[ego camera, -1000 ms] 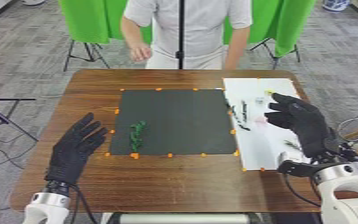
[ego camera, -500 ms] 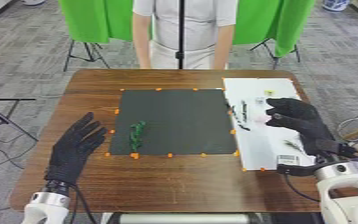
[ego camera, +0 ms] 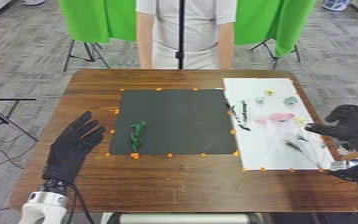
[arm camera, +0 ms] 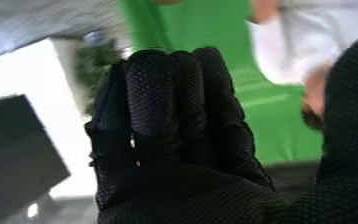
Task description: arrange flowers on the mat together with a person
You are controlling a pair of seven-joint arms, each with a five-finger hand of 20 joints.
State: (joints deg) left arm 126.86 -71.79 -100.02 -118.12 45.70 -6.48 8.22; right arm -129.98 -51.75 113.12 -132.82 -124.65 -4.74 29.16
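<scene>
My right hand hovers beyond the table's right edge, beside the white sheet. In the right wrist view the right hand has bunched, partly curled fingers with the thumb apart, holding nothing. My left hand is open over the left of the table, left of the dark mat. A green sprig lies upright along that mat's left side. On the white sheet are dark stems, a pink flower, a small yellow flower, a pale grey-green flower and a feathery sprig.
Orange markers line the edges of the mat and sheet. Brown wooden table surrounds both. A person in white stands across the table, arms down, behind a thin black pole. Green cloth hangs behind.
My right hand has moved right, off the white sheet, uncovering the flowers there. The person's raised hand has dropped down to the side. The left hand has stayed in place.
</scene>
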